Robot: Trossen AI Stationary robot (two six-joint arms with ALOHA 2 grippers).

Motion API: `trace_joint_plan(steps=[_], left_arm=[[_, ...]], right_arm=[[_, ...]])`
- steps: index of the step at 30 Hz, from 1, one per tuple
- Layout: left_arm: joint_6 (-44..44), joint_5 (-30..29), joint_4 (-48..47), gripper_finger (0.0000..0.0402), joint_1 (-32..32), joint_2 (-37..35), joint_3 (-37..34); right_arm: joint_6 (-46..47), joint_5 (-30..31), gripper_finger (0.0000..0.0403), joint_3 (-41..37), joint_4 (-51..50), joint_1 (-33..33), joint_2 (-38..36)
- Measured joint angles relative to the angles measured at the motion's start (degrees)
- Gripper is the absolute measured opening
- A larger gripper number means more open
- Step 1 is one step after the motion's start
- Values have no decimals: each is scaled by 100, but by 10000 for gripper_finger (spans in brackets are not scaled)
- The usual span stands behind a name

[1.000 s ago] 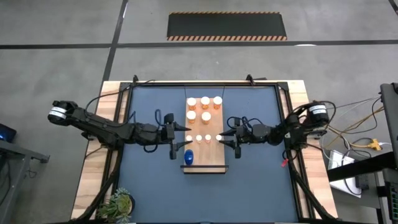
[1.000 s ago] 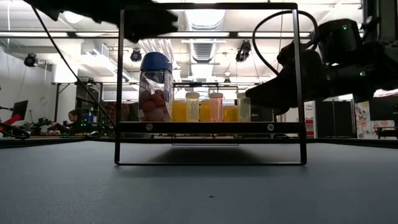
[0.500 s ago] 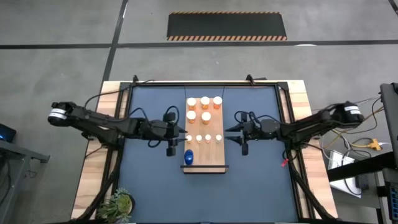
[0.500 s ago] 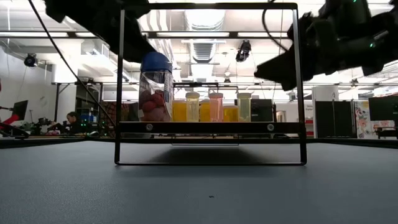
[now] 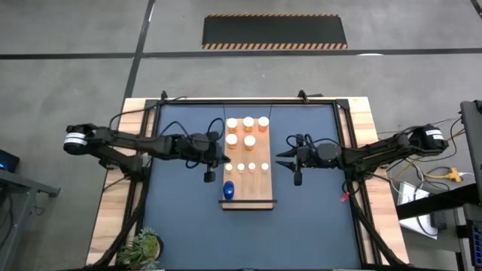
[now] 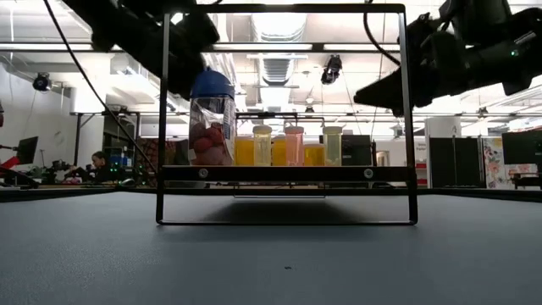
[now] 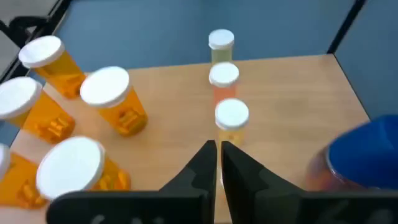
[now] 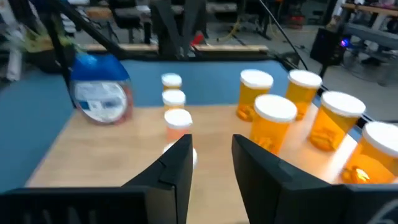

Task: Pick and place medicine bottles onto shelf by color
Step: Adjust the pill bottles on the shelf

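Observation:
The shelf [image 5: 253,190] is a light-brown board in the middle of the blue table. Large orange medicine bottles [image 5: 248,129] with white caps stand at its far end. A row of small bottles [image 5: 247,167] stands across its middle, and a blue bottle [image 5: 228,190] stands near its left front. My left gripper [image 5: 221,156] is shut and empty at the shelf's left edge, its tips just short of the nearest small bottle [image 7: 231,116]. My right gripper [image 5: 280,159] is open and empty, off the shelf's right edge and level with the row [image 8: 178,118].
The shelf board sits raised inside a black wire frame [image 6: 161,119]. Both arms reach in above it in the low view. A green plant [image 5: 143,247] stands at the table's near left corner. Open blue mat lies in front of the shelf [image 6: 279,263].
My left gripper has shut on nothing and come down lower at the shelf's left side, turning as it went. My right gripper has risen and drawn back toward the table's right edge, leaving the rightmost small bottle standing.

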Motion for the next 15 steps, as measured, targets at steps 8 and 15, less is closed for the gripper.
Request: trace_joint_plan(steps=[8, 15], left_arm=[[0, 251, 274, 6, 8, 471, 0], [0, 260, 263, 6, 8, 591, 2]], right_arm=[[-53, 252, 93, 0, 2, 0, 389], [-42, 254, 89, 2, 23, 0, 542]])
